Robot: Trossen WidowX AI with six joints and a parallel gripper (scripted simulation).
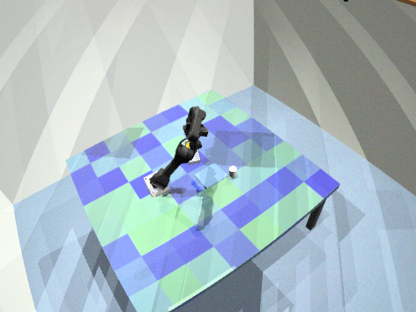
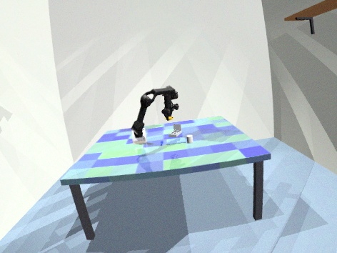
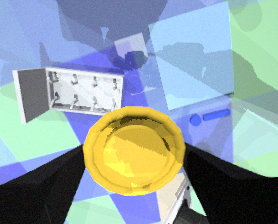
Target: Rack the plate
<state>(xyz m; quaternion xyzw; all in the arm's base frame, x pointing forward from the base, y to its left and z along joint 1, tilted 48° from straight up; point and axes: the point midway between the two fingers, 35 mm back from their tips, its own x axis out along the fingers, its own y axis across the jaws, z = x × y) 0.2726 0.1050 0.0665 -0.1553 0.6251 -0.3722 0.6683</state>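
The yellow round plate point(image 1: 189, 145) point(image 2: 169, 118) point(image 3: 132, 172) is off the table, its hollow face towards the wrist camera. My gripper point(image 2: 168, 118) point(image 3: 134, 148) is shut on the plate, with one dark finger at each side of its rim in the wrist view. The white dish rack point(image 1: 194, 158) point(image 2: 174, 134) point(image 3: 85, 91) stands on the table with two rows of short rails and a grey end panel. Its slots hold no plate. The held plate hangs above rack height, left of the rack in the exterior view. In the top view the arm hides part of the rack.
A pale blue square point(image 1: 211, 175) point(image 2: 176, 141) point(image 3: 192, 55) lies beside the rack. A white cylinder point(image 1: 233, 171) point(image 2: 189, 139) stands at its far side from the arm. A small blue bar point(image 3: 216, 115) and blue disc point(image 3: 195, 120) lie near the square. The arm's white base point(image 1: 155, 190) point(image 2: 139, 140) is at the left.
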